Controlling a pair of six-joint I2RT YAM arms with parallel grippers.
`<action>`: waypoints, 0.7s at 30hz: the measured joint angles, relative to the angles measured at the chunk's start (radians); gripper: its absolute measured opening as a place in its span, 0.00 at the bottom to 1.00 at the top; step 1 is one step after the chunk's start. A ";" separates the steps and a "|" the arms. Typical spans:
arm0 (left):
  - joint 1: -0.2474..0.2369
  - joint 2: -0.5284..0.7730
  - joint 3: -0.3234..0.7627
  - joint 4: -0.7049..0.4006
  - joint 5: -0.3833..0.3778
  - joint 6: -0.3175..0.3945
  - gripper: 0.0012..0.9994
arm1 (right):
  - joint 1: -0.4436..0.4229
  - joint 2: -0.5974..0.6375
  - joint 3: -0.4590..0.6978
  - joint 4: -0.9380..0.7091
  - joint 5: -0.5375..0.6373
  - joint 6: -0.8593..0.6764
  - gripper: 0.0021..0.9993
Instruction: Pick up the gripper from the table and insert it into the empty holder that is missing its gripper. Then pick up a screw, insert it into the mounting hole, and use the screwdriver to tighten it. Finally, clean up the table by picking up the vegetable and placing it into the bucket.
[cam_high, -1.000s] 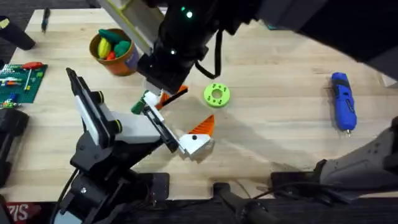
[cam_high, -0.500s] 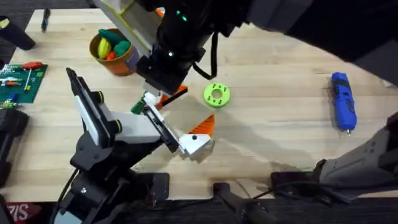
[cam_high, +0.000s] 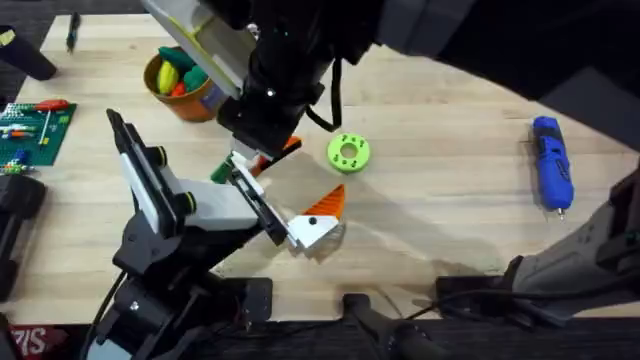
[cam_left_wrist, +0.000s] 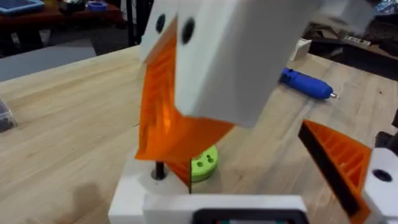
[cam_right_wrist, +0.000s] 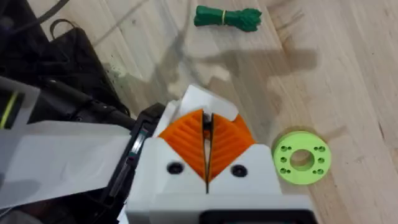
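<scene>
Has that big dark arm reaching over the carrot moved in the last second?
Yes. The right arm's gripper has drifted down-left in the overhead view, away from the lime-green disc, toward the bucket.

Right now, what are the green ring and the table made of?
The green ring looks like hard matte plastic, probably 3D-printed: it has one flat lime colour, a big middle hole and tiny neat holes round it. The table looks like pale wood with a smooth finish: you can see long grain lines and joined strips.
</scene>
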 joint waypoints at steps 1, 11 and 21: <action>0.000 0.000 0.000 0.000 0.000 0.000 0.99 | 0.000 0.000 0.000 0.000 0.000 0.000 0.01; 0.000 0.000 0.000 -0.001 0.000 -0.010 0.99 | 0.000 0.015 0.001 0.004 -0.001 0.000 0.01; 0.000 0.000 0.000 -0.001 0.000 -0.009 0.99 | 0.000 0.015 0.001 0.003 -0.001 0.000 0.01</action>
